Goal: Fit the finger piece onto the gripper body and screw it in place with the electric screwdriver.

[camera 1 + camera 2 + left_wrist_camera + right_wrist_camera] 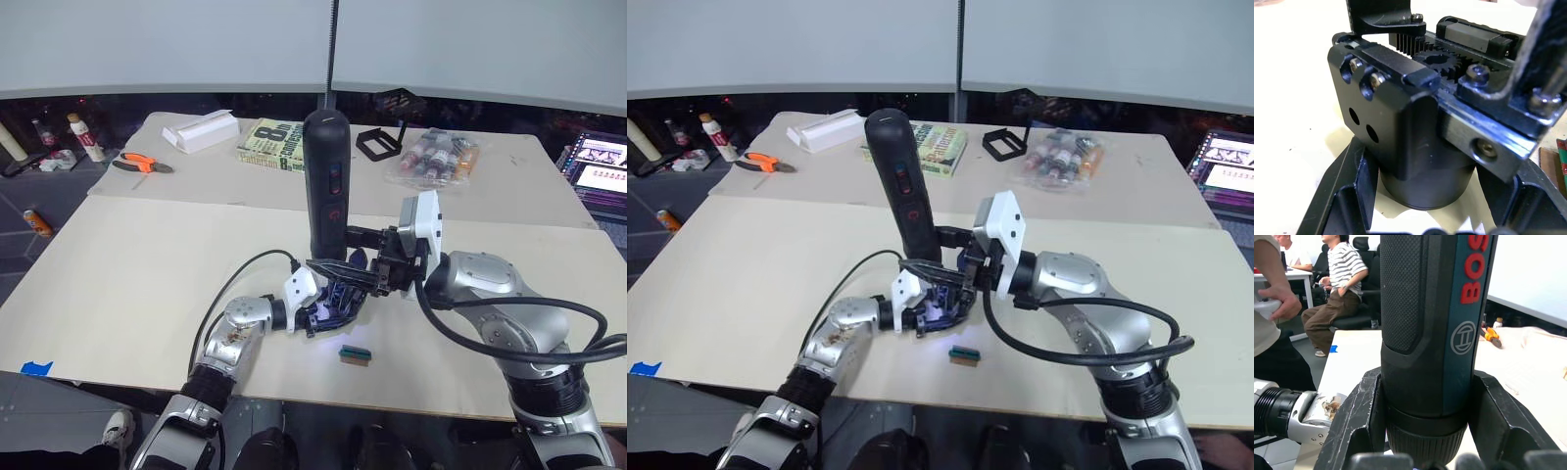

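Left gripper (328, 305) low over near table edge, fingers (1347, 196) closed against round base of gripper body (1415, 127), gear teeth showing on top. Right gripper (367, 257) just above, fingers (1359, 426) clamped around electric screwdriver (325, 181), held upright, tip down at gripper body. Small green-and-tan block (354, 354) on cream table (127, 284) just beside. Book (272, 144), orange pliers (142, 164) far behind.
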